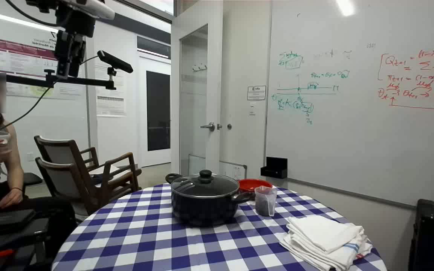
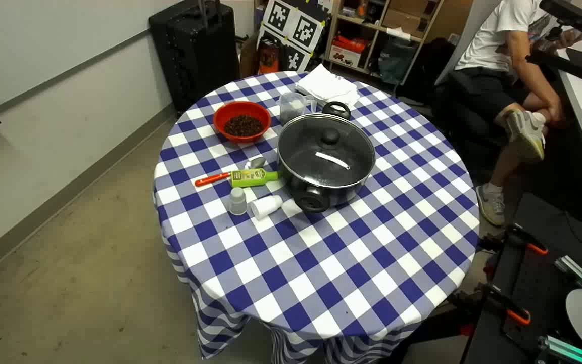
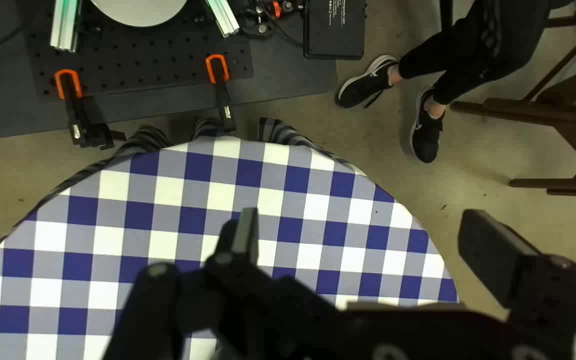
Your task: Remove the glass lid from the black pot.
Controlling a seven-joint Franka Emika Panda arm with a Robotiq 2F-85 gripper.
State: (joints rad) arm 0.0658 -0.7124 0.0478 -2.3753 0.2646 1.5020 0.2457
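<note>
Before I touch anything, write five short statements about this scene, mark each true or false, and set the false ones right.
1. The round, transparent glass lid rests on the wide, round black pot. True.
2. The lid's knob is bright red. False: the knob is black.
3. The round red bowl holds dark brown bits. True.
4. The see-through handled jug stands inside the bowl. False: the see-through handled jug stands beside the bowl, on the blue-and-white checked tablecloth.
5. The black robot hand is open and not touching the lid. True.
</note>
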